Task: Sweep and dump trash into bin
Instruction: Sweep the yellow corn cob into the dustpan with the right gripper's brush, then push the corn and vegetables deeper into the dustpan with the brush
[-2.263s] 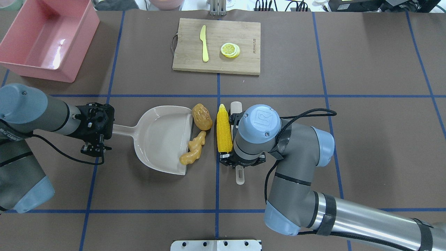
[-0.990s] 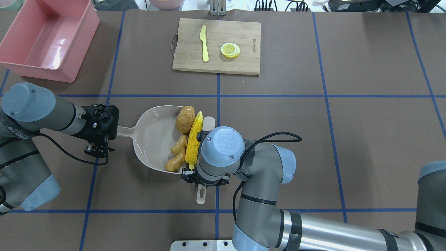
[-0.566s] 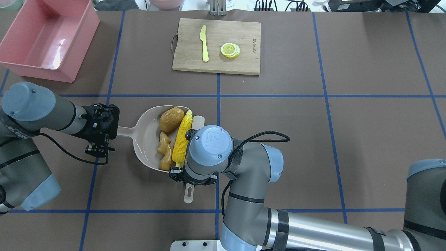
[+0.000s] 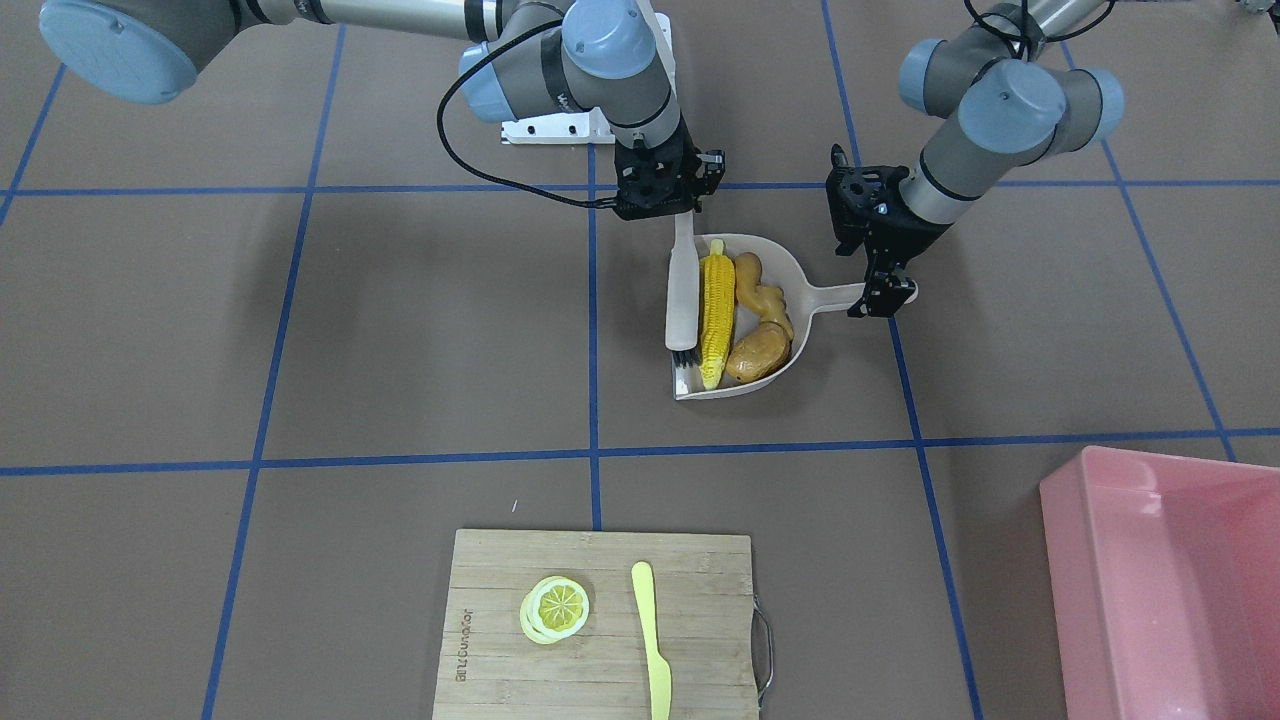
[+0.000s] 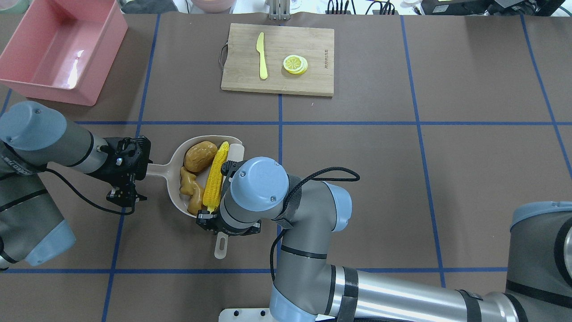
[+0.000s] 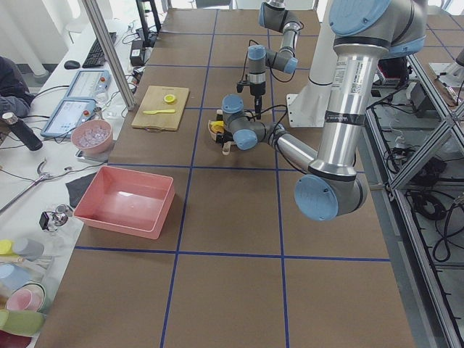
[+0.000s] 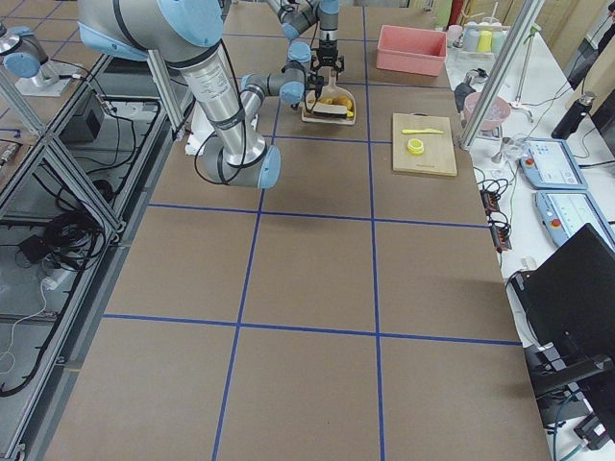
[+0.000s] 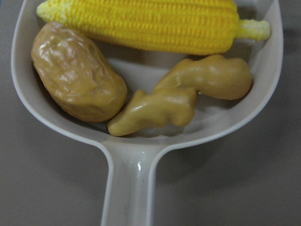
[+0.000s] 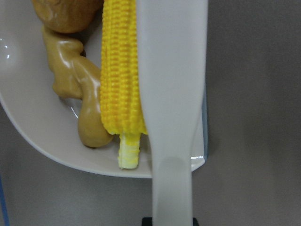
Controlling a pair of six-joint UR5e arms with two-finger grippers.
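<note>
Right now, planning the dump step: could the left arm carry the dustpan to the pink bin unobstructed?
Probably yes. The left gripper is open around the dustpan handle; bare table lies toward the pink bin.

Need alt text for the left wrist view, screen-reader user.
A beige plastic dustpan, seen from its handle end, holds three toy foods: a yellow corn cob across the far side, a glossy brown potato-like lump at left, and a knobbly tan ginger root at right. Brown table surface surrounds it.

Moved: corn cob (image 5: 215,176), ginger root (image 5: 190,190), potato lump (image 5: 199,156) — off counter into dustpan (image 5: 175,192); brush (image 5: 232,154) now at pan mouth.
</note>
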